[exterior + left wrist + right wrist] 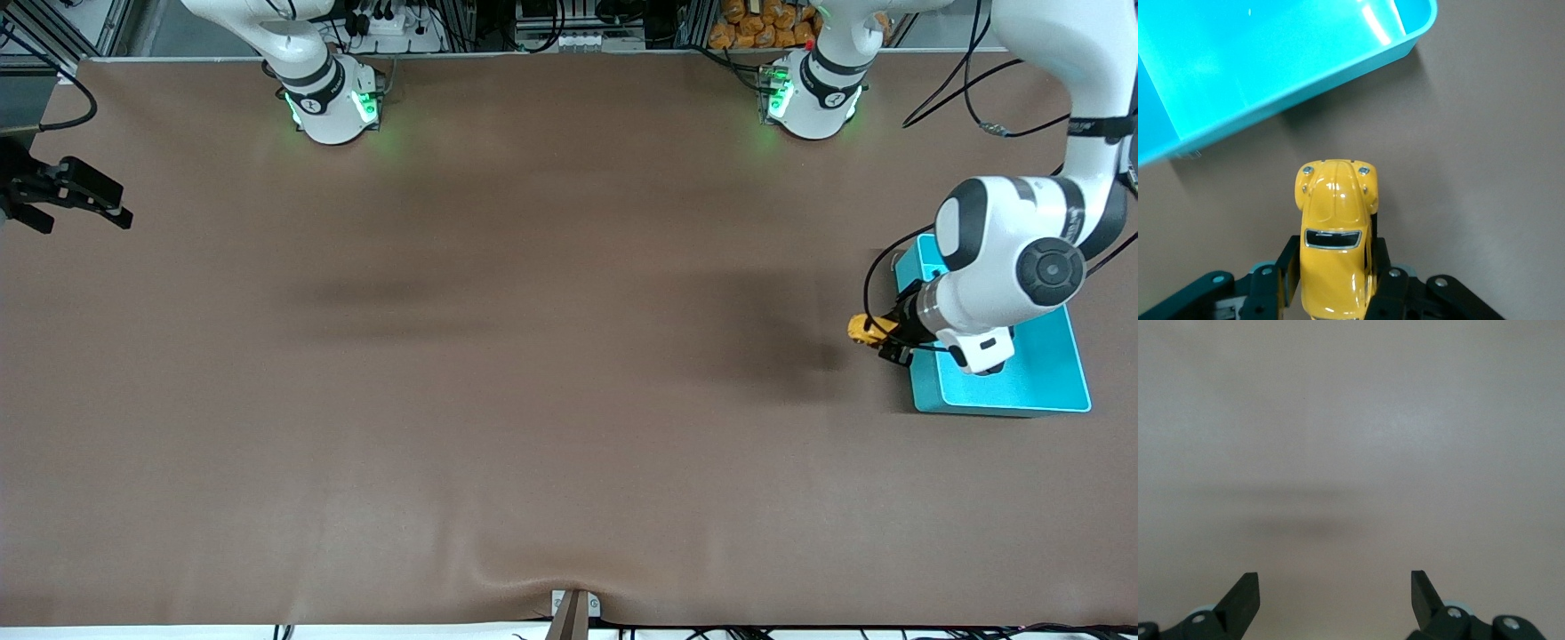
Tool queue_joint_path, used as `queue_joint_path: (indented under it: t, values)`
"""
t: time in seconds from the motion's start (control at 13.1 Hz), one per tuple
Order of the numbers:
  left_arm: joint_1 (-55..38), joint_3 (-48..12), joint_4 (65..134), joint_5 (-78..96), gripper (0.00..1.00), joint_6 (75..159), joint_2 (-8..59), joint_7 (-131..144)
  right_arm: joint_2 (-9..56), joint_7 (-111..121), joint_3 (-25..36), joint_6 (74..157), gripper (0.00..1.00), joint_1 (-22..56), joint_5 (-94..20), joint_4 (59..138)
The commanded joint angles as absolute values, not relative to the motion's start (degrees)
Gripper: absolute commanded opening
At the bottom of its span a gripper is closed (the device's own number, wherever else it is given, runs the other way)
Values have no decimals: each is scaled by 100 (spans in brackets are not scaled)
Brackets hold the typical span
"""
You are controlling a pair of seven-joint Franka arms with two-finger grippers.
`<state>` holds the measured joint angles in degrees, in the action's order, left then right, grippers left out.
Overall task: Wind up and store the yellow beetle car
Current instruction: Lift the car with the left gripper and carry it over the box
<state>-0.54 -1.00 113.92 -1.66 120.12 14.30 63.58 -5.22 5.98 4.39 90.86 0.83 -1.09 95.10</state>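
Beside the teal bin point(1049, 373), we find the left gripper point(880, 333) clenched on the yellow beetle car point(1335, 230); the right gripper point(1335, 593) waits, released.

- I work in a robotics lab, not a home.
- My two white arms are bolted to one wide table point(533, 400) under a plain brown mat, with green lights glowing on both bases.
- Past the table's edge by my bases I see aluminium framing point(578, 18), a power strip point(391, 27) and loose black cables point(987, 98).
- Cameras ride on my wrists.
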Motion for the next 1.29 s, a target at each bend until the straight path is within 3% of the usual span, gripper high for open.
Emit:
queue_joint_path:
  t: [0.0,0.46,1.22]
  values:
    - [332,-35,11435,-299,0,11603,1073,4692,-642,554,439,9114,100,97,-97,9554]
    - [1660,-35,11452,-709,0,11610,1098,1111,-624,554,439,9149,100,97,-88,9527]
    - [1854,-35,11575,-1433,0,12664,1951,290,-598,536,431,9026,100,114,-88,9527]
